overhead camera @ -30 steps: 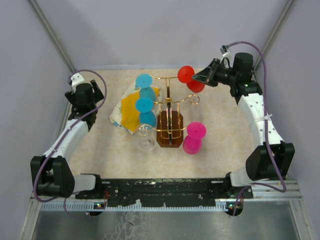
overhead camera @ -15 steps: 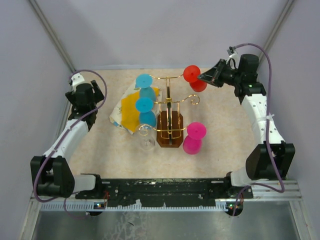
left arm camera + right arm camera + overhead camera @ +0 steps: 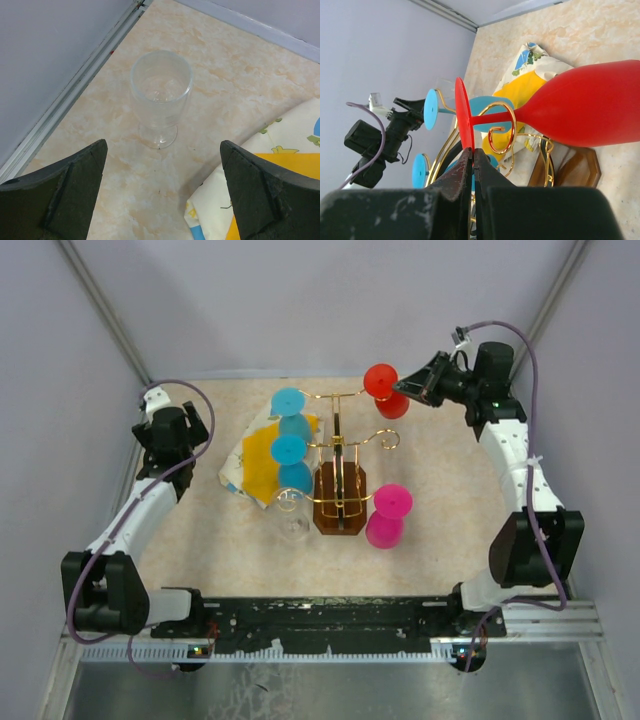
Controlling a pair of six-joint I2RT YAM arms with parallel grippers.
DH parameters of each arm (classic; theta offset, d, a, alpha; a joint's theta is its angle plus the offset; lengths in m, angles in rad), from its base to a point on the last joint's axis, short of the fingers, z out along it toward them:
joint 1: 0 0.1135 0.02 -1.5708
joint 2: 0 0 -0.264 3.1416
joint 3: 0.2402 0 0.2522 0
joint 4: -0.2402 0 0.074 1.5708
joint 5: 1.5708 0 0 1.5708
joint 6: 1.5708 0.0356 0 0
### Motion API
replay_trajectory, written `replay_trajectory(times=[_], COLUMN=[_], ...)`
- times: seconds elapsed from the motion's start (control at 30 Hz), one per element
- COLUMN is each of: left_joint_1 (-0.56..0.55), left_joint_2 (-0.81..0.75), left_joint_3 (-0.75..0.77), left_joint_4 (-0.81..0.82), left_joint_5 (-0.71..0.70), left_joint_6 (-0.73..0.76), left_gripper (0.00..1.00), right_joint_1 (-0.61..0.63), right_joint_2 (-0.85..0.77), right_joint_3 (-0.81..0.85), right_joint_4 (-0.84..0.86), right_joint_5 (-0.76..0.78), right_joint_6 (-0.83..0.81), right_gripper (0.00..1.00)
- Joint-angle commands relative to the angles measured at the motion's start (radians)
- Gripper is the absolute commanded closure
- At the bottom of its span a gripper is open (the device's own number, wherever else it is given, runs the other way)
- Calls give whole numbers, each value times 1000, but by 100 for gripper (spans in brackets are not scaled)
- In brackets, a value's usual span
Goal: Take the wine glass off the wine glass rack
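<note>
**Clerk:** Entry one, left claw?

**Keeper:** Left claw [image 3: 162, 147]: jaws wide apart, holding nothing, touching nothing. It sits at the left edge of the surface [image 3: 240, 75], well apart from the rack. Past its fingertips a clear glass [image 3: 161, 92] stands upright near the wall rail. A corner of the yellow-and-white cloth [image 3: 280, 150] lies to the right of the glass.

**Clerk:** Entry two, right claw?

**Keeper:** Right claw [image 3: 472, 152]: fingers pressed together, no gap. The tips meet the rim of the foot of the red wine glass [image 3: 580, 107]. That rim is nipped between them.

**Clerk:** The glass itself?

**Keeper:** Red and opaque, with a flat round foot, thin stem and long bowl. It hangs upside down, foot toward the claw and bowl away. The stem crosses the curled end of a gold arm at the far right of the wine glass rack [image 3: 328, 502].

**Clerk:** And the rack?

**Keeper:** Thin gold wire with scroll-ended arms on a dark brown octagonal wooden base, standing mid-surface. Two blue wine glasses [image 3: 288, 401] are on its left side, over the cloth. One magenta wine glass [image 3: 388, 518] is just beside the base, on the right.
</note>
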Motion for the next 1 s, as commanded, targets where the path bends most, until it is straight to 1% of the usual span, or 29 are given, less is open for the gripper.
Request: replay_trajectory(times=[0.0, 0.27, 0.53, 0.77, 0.97], left_joint_1=[-5, -5, -6, -5, -5], left_joint_2=[3, -4, -29, -56, -80], left_joint_3=[23, 27, 25, 33, 43], left_joint_4=[4, 6, -2, -36, -71], left_joint_5=[9, 7, 13, 51, 76], left_joint_6=[10, 25, 24, 18, 11], left_gripper=[0, 0, 0, 0, 0], right_joint_1=[-7, 49, 101, 116, 115], right_joint_2=[10, 30, 38, -9, -53], right_joint_3=[67, 106, 140, 101, 90], right_joint_4=[79, 96, 43, 24, -39], right_joint_5=[-43, -60, -75, -118, -122], right_joint_6=[8, 11, -6, 6, -20], right_gripper=[100, 100, 100, 100, 100])
